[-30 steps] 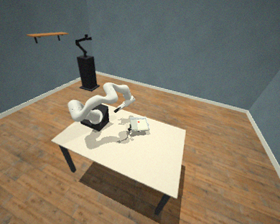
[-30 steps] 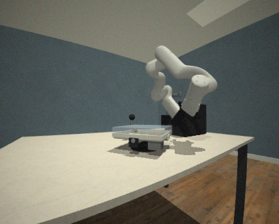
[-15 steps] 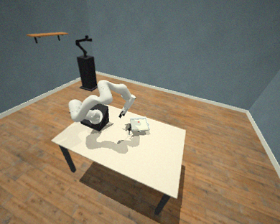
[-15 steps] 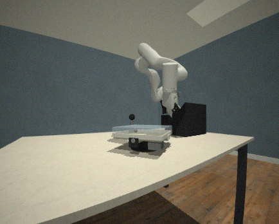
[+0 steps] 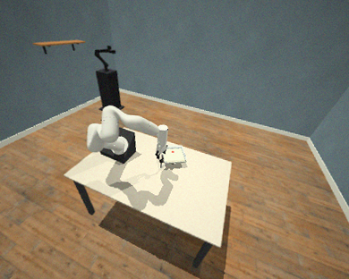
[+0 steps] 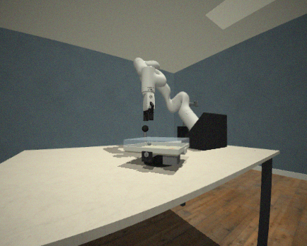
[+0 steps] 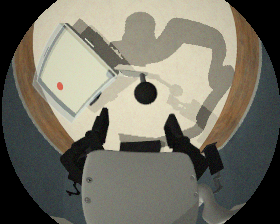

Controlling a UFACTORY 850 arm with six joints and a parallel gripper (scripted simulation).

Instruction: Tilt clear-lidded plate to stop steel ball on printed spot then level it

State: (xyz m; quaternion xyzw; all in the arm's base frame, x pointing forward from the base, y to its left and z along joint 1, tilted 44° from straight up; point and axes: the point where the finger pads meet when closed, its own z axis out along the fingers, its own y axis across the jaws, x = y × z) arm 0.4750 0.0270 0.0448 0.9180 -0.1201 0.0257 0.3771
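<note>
The clear-lidded plate [image 5: 175, 155] sits on a dark pivot base [image 6: 155, 160] near the far side of the table. It looks about level in the side view [image 6: 155, 145]. Its red printed spot [image 7: 59, 86] lies near the middle of one side of the plate [image 7: 74, 68]. A small grey ball [image 6: 148, 143] shows under the lid; I cannot tell its distance to the spot. A black round knob [image 6: 145, 129] stands on a thin stem at the plate's edge. My gripper [image 6: 148, 116] is open and empty, pointing down just above the knob [image 7: 145, 93], which lies ahead of my fingers.
My arm's black base block [image 6: 209, 131] stands on the table right behind the plate. A black pedestal with a small arm [image 5: 107, 85] and a wooden wall shelf [image 5: 59, 42] are far off by the wall. The table edge runs close behind the plate.
</note>
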